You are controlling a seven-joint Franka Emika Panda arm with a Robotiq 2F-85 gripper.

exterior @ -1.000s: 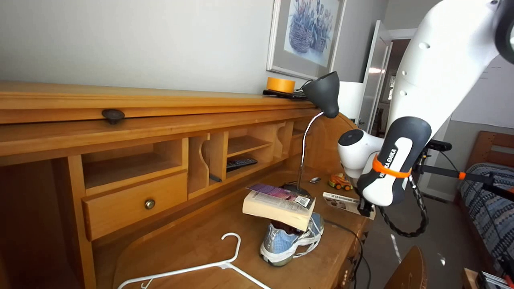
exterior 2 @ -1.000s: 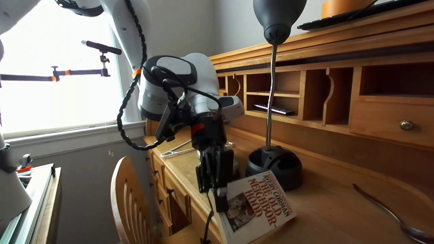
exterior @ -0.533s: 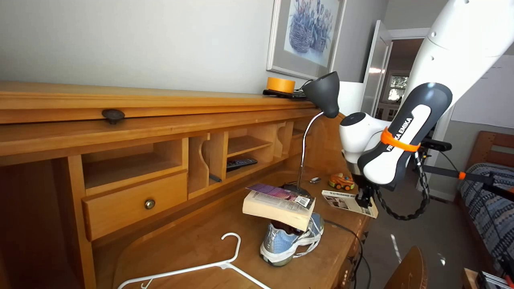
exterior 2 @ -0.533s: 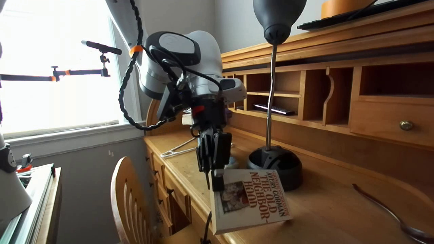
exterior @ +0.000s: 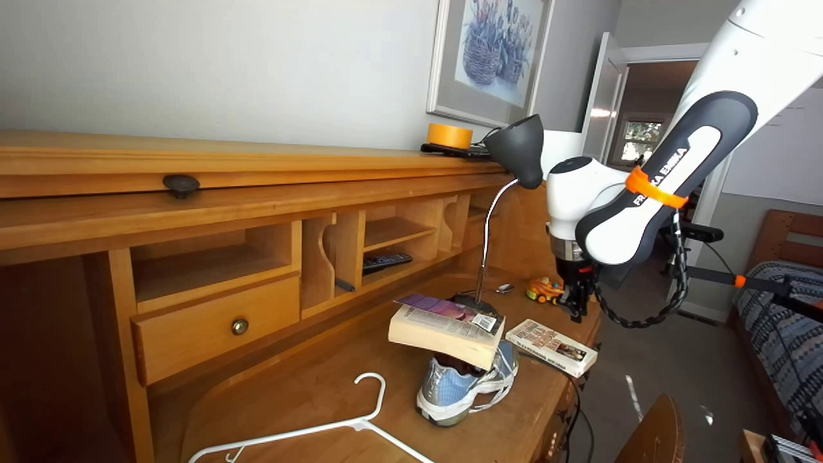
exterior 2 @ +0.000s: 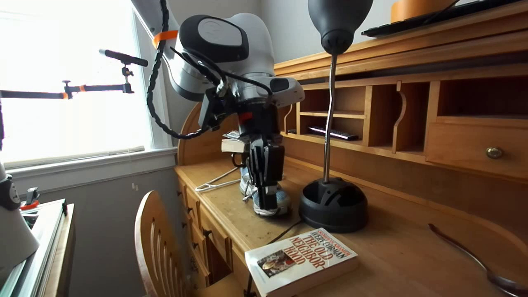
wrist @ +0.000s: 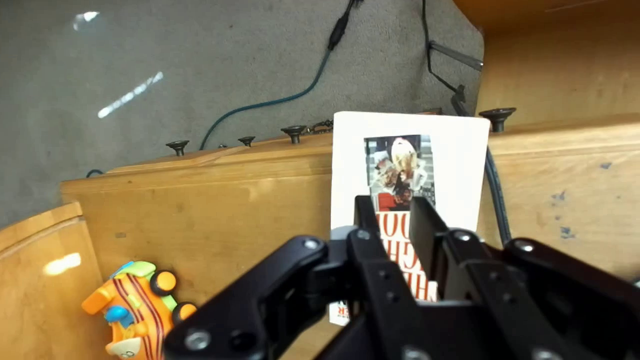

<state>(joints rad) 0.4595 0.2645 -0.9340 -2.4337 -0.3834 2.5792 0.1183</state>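
A wooden desk (exterior: 308, 386) fills the scene in both exterior views, a chair (exterior 2: 163, 243) standing before it and a black lamp (exterior: 517, 151) rising from its top. Above the surface hangs the gripper (wrist: 393, 202), its jaws parted by a narrow gap with nothing held between them. A white hanger (exterior: 361, 424) lies near a running shoe (exterior: 447, 389), which bears a thick book (exterior: 443, 331). The paperback (exterior 2: 303, 264), apart from the gripper, rests cover up on the desk, one end at the front edge. On that evidence, some of the handling looks done, with the paperback flat and loose on the wood; what is left, if anything, cannot be told. Also on the desk: a toy car (wrist: 142, 310) and a slim spoon (exterior 2: 504, 282)
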